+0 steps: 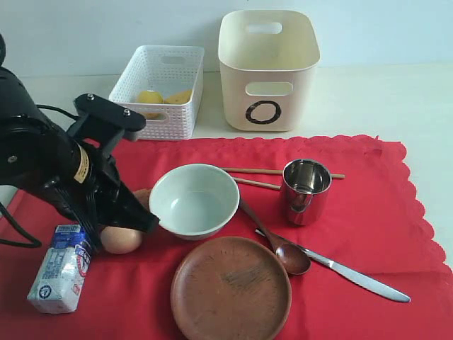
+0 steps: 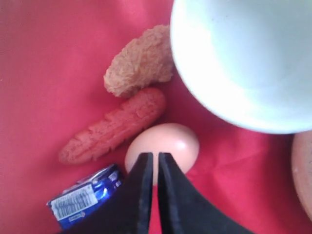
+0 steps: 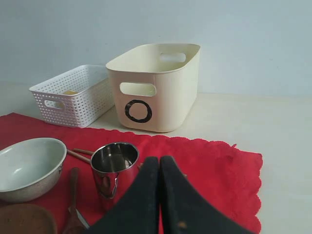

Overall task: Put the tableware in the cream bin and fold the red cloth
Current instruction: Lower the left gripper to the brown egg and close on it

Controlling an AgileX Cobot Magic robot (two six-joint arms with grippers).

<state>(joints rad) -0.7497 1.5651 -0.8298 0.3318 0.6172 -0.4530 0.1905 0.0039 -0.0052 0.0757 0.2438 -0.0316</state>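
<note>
On the red cloth (image 1: 368, 212) stand a pale bowl (image 1: 195, 200), a round wooden plate (image 1: 230, 287) and a steel cup (image 1: 306, 190). Two chopsticks (image 1: 258, 171), a brown spoon (image 1: 279, 244) and a silver knife (image 1: 350, 275) lie there too. The cream bin (image 1: 267, 67) stands behind the cloth. My left gripper (image 2: 155, 155) hovers over an egg (image 2: 168, 144) beside the bowl (image 2: 248, 58). Its fingers are shut to a thin slit and hold nothing. My right gripper (image 3: 160, 158) is shut and empty, well away from the cup (image 3: 114, 165). It is out of the exterior view.
A white lattice basket (image 1: 159, 92) with yellow food stands left of the cream bin. A milk carton (image 1: 60, 269) lies at the cloth's front left. A breaded nugget (image 2: 141, 61) and a sausage-like piece (image 2: 114, 126) lie by the egg (image 1: 120, 239).
</note>
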